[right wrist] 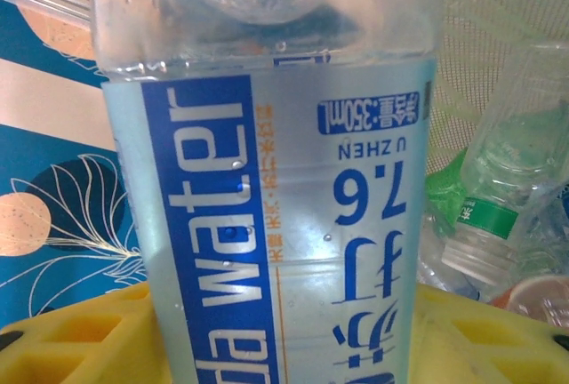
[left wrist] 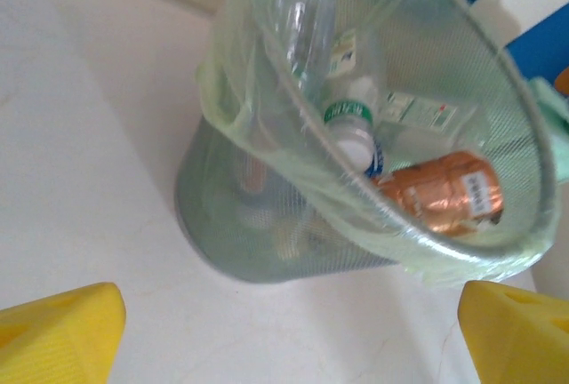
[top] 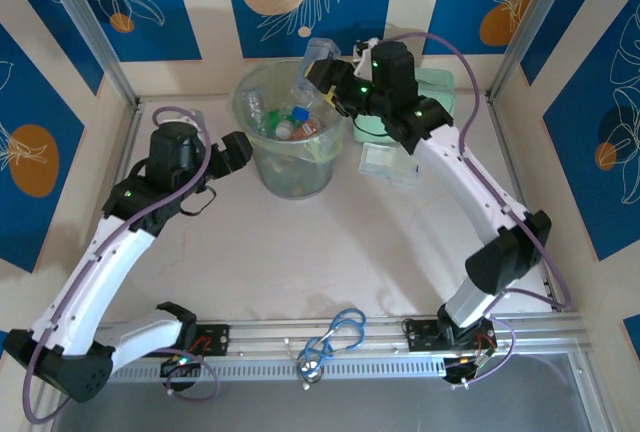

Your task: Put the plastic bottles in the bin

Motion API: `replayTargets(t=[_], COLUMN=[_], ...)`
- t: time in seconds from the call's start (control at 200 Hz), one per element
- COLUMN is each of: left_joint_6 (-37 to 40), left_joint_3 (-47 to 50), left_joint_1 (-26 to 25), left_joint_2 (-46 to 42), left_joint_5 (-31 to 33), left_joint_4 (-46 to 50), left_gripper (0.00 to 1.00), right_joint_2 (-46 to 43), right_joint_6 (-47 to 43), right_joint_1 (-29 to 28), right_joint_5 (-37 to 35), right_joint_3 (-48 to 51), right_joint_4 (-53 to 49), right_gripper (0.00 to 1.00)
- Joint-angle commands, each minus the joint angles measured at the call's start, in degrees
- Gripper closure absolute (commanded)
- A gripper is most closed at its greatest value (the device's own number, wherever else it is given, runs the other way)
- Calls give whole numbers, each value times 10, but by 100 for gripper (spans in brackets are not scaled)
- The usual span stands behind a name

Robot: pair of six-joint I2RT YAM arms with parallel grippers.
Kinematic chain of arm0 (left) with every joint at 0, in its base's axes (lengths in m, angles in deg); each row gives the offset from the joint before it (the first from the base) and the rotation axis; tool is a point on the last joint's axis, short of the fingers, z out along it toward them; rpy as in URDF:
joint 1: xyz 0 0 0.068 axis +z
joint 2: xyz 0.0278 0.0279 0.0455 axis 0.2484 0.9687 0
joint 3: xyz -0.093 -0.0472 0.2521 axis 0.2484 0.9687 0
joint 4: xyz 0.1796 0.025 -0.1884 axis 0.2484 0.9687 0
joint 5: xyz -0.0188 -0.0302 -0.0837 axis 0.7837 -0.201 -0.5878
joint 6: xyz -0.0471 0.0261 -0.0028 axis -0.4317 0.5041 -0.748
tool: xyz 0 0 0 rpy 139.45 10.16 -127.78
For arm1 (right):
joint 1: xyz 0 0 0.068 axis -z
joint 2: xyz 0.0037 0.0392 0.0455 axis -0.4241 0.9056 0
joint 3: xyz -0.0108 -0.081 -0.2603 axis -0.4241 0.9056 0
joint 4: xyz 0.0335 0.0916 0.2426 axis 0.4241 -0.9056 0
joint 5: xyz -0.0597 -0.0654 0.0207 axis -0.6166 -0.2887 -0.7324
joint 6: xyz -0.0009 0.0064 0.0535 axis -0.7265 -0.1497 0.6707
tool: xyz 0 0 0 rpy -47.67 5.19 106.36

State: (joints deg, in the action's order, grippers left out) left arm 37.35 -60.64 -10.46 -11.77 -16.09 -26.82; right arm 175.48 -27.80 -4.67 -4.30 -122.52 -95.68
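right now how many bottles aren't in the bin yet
1: the blue-labelled bottle, held by the right gripper at the bin rim; others may hide behind the bin.

Robot test cell, lab-type.
- Left arm [top: 100, 262], right arm [top: 470, 187]: white, jointed, bolted to aluminium rail [top: 380, 337] at table edge.
- Purple cables [top: 187, 109], exposed.
- Pale tabletop [top: 300, 252].
- Metal posts [top: 90, 32] framing enclosure.
- Backdrop panels [top: 340, 2], blue leaf print, three sides.

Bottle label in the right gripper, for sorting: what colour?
Blue bottle label with white lettering; right wrist view shows it best.
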Motion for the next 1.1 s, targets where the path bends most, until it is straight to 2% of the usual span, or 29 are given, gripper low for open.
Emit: replayTargets(t=[0.0,0.16,0.3,0.395,0.56,0.75,0.825,0.935,1.035,1.095], left_joint_6=[6,11,12,12,18,31,49,79,121,174], left_joint_3=[6,9,14,15,14,8,-2,2,34,77], left_joint_1=[11,27,39,44,52,57,59,60,60,61], left_joint_2=[3,10,12,14,14,11,8,-9,-33,-51], left_joint_5=[-34,-48,-55,-59,-57,-49,-26,50,159,191], left_joint_4=[3,0,-5,-8,-7,-16,-14,-22,-52,-107], left_gripper=[4,4,4,5,5,4,2,0,0,0], right_joint_2=[25,67,101,108,81,-8,-56,-138,-219,-271], right_joint_6=[4,7,7,4,-20,-78,-112,-166,-221,-240], right_joint_1=[1,6,8,9,7,4,1,0,-10,-13], right_joint_5=[26,32,37,32,7,-38,-65,-121,-213,-267], right_joint_3=[-39,-73,-110,-118,-104,-33,3,66,139,195], right_joint_4=[-19,-24,-42,-45,-53,-67,-85,-124,-170,-189], right_gripper=[36,33,22,22,21,19,17,12,7,5])
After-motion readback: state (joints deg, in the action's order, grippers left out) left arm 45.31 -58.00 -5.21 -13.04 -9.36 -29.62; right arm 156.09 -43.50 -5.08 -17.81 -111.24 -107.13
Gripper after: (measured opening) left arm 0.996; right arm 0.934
